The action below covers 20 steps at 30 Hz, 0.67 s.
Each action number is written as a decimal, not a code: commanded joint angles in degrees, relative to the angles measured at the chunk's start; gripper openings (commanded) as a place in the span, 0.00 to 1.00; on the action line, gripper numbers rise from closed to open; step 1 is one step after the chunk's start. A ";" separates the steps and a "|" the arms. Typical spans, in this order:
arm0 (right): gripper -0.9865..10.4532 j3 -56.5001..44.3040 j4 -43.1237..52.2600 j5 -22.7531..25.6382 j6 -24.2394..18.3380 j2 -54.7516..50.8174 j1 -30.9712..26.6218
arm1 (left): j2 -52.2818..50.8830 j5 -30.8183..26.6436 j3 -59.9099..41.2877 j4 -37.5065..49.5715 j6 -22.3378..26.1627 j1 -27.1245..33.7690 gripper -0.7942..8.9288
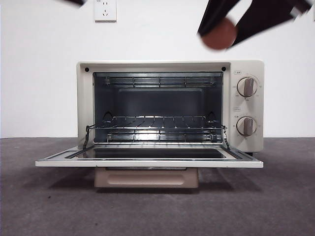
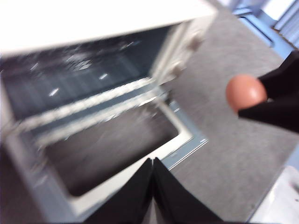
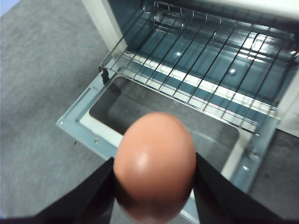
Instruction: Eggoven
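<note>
Reddish-brown and smooth, the small egg point(image 3: 154, 163) sits clamped between the right gripper's point(image 3: 154, 179) black jaws, high above the cream toaster oven's point(image 1: 170, 66) open door point(image 1: 147, 162). It looks light, slippery and fragile, best pinched gently across its middle. The left gripper point(image 2: 153, 161) moves, jaws together.

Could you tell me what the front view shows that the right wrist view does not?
Only the front view shows the oven's two knobs, the wall socket and the handle under the lowered door. Both views show the right tool shut on the egg from both sides. Both show the egg held aloft, the open door and the wire rack inside.
</note>
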 commanded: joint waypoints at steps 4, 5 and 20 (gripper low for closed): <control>0.09 0.09 9.11 -3.39 1.14 7.91 -2.84 | -9.53 2.36 -8.92 0.68 -2.62 5.62 0.09; 0.09 0.09 10.49 -3.80 1.16 9.27 -3.32 | -10.75 3.10 -10.12 0.63 -2.82 6.47 0.09; 0.09 0.11 29.73 -4.09 1.77 28.39 -9.51 | -19.41 6.47 -13.79 -4.00 -2.93 10.12 0.09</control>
